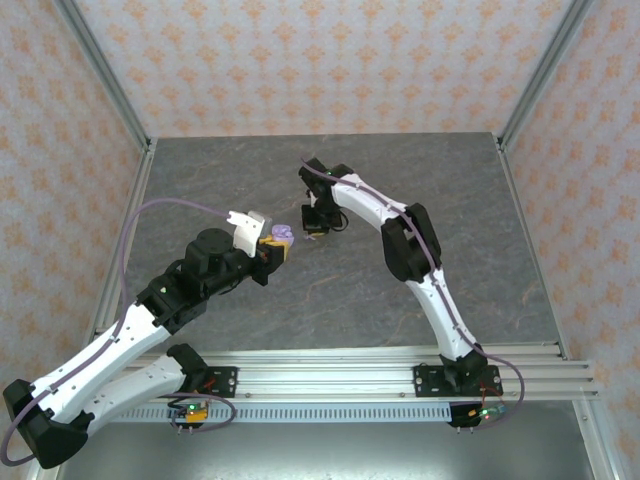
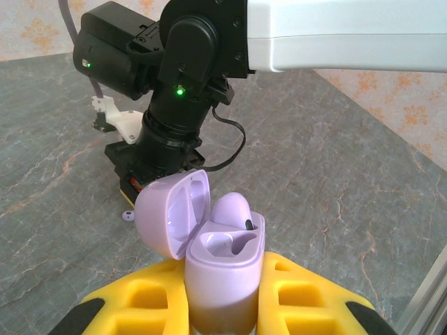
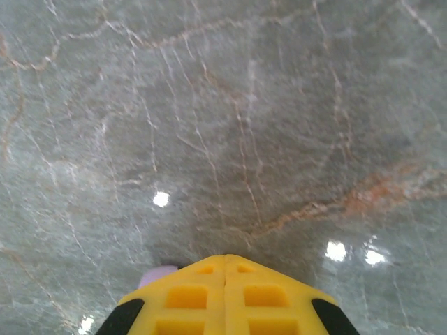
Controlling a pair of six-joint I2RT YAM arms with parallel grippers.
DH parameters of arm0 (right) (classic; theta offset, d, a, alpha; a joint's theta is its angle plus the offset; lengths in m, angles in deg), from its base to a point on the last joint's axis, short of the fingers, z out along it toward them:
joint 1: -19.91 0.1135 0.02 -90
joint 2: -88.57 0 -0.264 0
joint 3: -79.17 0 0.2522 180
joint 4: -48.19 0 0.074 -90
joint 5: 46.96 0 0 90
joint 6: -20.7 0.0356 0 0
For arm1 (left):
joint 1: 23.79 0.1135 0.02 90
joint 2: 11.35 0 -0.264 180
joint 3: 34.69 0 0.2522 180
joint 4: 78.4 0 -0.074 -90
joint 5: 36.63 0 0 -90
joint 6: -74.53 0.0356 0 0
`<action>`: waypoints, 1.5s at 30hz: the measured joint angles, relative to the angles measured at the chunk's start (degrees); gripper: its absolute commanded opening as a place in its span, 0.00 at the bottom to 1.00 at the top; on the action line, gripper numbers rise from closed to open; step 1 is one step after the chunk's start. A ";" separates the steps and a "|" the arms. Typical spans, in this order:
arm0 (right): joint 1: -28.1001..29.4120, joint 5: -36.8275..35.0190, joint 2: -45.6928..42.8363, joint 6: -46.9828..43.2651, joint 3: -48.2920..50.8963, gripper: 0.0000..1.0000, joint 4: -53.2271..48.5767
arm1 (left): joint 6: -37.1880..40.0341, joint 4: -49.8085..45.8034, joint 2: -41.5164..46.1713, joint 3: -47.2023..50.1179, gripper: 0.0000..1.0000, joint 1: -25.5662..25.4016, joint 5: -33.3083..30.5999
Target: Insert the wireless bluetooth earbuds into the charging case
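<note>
**Open lilac case clamped by left gripper, one earbud seated**

The left gripper (image 1: 273, 250) is seen clenched on a lilac charging case (image 2: 222, 276), which is held upright between its yellow fingers (image 2: 150, 296) above the grey marbled table (image 1: 450, 200). The case's lid (image 2: 171, 213) is swung open to the left in the left wrist view. One lilac earbud (image 2: 230, 208) is seated in the far well of the case, its rounded top standing above the rim. The well beside it (image 2: 218, 246) is seen bare. In the top view the case is found near the middle of the table, between the two grippers.

The right gripper (image 3: 225, 269) is pointed down at the table just beyond the case, its yellow fingers pressed together with no gap between them. A small lilac piece (image 3: 158, 276) is seen at the left side of those fingertips, mostly hidden under them; it is too small and too covered to be named with certainty. In the left wrist view a small lilac piece is likewise seen lying on the table just beside the right gripper's tip. Whether that piece is pinched or merely touched by the closed fingers cannot be told.
</note>
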 measured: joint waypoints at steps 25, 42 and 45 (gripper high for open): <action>0.68 4.90 -2.05 -3.96 4.07 0.09 0.57 | -0.17 0.02 0.00 0.02 0.17 0.00 -0.02; 0.94 1.40 -9.70 3.78 5.55 0.40 2.69 | -0.15 0.00 0.20 0.02 0.17 0.00 -0.24; 1.18 0.50 -9.70 6.71 5.55 0.41 3.23 | -0.15 -0.02 0.48 0.11 0.17 0.00 -0.24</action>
